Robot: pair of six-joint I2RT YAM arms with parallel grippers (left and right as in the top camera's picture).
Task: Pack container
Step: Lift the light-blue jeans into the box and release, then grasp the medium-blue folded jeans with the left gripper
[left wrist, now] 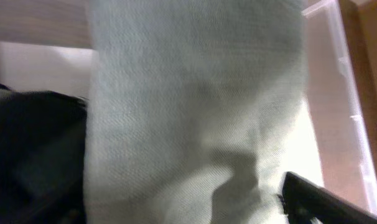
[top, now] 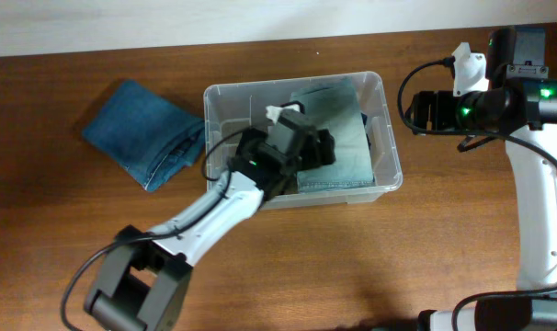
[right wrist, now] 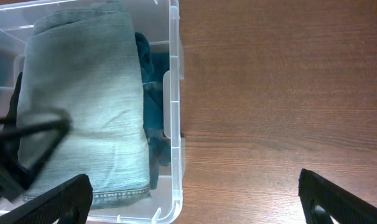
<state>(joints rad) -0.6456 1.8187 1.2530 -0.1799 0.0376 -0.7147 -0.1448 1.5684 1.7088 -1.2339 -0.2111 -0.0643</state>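
L gripper (top: 308, 147) sits in container (top: 392, 138) at 12 o'clock on table (top: 426, 267), grip can't tell, R gripper (right wrist: 193, 185) wide open at 3; lifting out may snag pale jeans (top: 347, 149), unfolding them.

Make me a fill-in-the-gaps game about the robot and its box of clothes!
The pale folded cloth lies ___ the container.
The blue folded cloth lies on the table, on the container's ___ in the overhead view.
The ___ hand is over the container.
The right hand is ___ and holds nothing.
Missing words: inside, left, left, open.
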